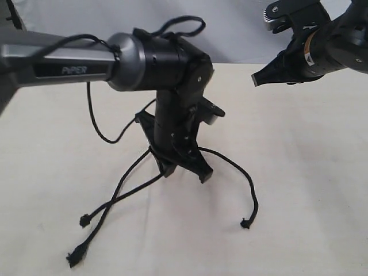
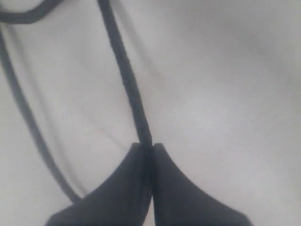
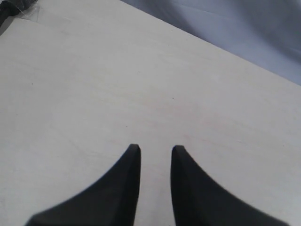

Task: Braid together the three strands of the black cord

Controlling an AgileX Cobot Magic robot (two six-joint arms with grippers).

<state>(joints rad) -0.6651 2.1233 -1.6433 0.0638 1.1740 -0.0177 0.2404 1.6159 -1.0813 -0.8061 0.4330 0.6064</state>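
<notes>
Black cord (image 1: pixel 230 158) lies on the bench (image 1: pixel 310 190), mid-frame in the exterior view, under the left arm; its knot is hidden behind that arm. The 3 strands (image 1: pixel 115 198) fan toward the camera. 2 run left and cross each other, with frayed tips (image 1: pixel 85 220) near one another; 1 runs right, its tip (image 1: pixel 245 224) well apart from those. No plait visible, so I judge the braid is at its start. Left hand (image 2: pixel 146 147) is low over the bench, jaws closed on 1 strand (image 2: pixel 127 84) at the very fingertips; a 2nd strand (image 2: pixel 23 117) passes beside it, untouched. Can't tell which of the 3 is pinched. Right hand (image 3: pixel 155 148) hangs high over bare bench, well apart from the cord, jaws at a narrow gap, holding nothing. For this step: the grip is shallow, so lift low and slow or the strand likely slips out. Carry it over its neighbour and lay it between the other 2. Nothing visible pins the knot, so a hard pull probably drags the whole cord; bring the right hand in to hold near the knot first. Keep clear of the arm cable (image 1: pixel 91 109), which loops down close to the strands.
</notes>
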